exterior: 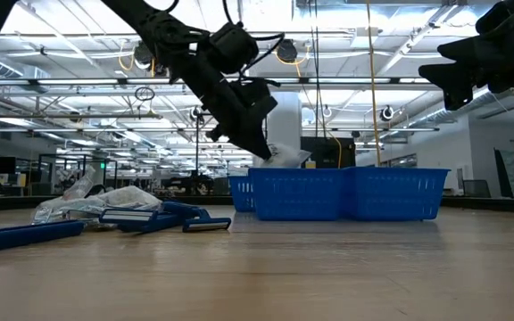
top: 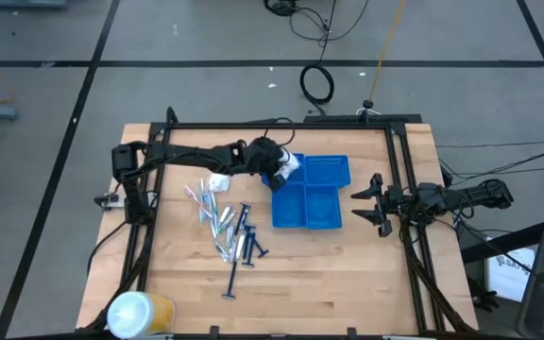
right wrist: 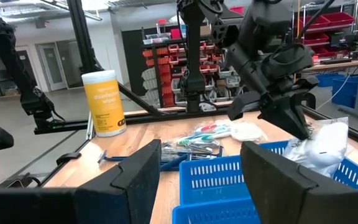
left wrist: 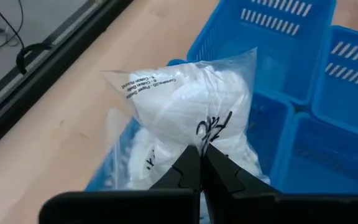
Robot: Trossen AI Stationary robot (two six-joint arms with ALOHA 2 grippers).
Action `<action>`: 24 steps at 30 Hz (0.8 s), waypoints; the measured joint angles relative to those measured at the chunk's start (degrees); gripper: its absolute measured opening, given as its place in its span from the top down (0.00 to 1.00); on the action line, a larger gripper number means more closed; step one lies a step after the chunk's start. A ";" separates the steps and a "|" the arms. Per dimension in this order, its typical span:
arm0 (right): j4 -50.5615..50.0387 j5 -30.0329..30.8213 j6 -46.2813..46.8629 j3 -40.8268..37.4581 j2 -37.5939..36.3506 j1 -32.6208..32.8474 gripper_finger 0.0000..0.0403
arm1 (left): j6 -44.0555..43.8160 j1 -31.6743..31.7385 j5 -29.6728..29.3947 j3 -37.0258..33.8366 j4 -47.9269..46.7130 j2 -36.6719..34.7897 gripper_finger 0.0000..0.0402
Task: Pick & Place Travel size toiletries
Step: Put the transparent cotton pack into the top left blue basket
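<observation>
My left gripper (top: pixel 280 173) (exterior: pixel 264 152) (left wrist: pixel 201 155) is shut on a crinkly clear-white packet (top: pixel 292 167) (left wrist: pixel 185 109) at the far-left corner of the blue compartment tray (top: pixel 324 203) (exterior: pixel 355 192). The other toiletries lie in a heap on the table left of the tray: tubes and pale sticks (top: pixel 217 219), and dark blue razors (top: pixel 246 241) (exterior: pixel 163 217). One razor (top: pixel 232 281) lies apart, nearer the near edge. My right gripper (top: pixel 368 202) (right wrist: pixel 201 180) hangs open to the right of the tray, touching nothing. My left gripper pinches the packet's clear film (left wrist: pixel 211 134) between its two fingertips, at the side of the packet facing the wrist. The fingers (exterior: pixel 255 143) come slanting down from the table's left. The packet (exterior: pixel 286 157) sits at the tray's rim, with its lower end inside the far-left compartment. Whether it rests on the floor there, I cannot tell.
A big white-and-yellow tub of wipes stands at the table's near-left corner. The tray's other compartments (left wrist: pixel 328 155) show only blue floor. A black frame (top: pixel 281 126) runs around the table's far, left and right sides. Bare wood (top: pixel 348 283) lies near the tray.
</observation>
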 joint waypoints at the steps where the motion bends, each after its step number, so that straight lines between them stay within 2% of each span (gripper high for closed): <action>1: 0.00 0.01 0.00 -0.01 0.00 0.01 0.48 | 0.00 0.05 -0.28 0.00 -0.16 0.02 0.99; 24: 0.00 -0.01 0.00 0.00 0.00 0.01 0.48 | -1.79 0.24 -0.33 -0.55 1.55 0.02 0.97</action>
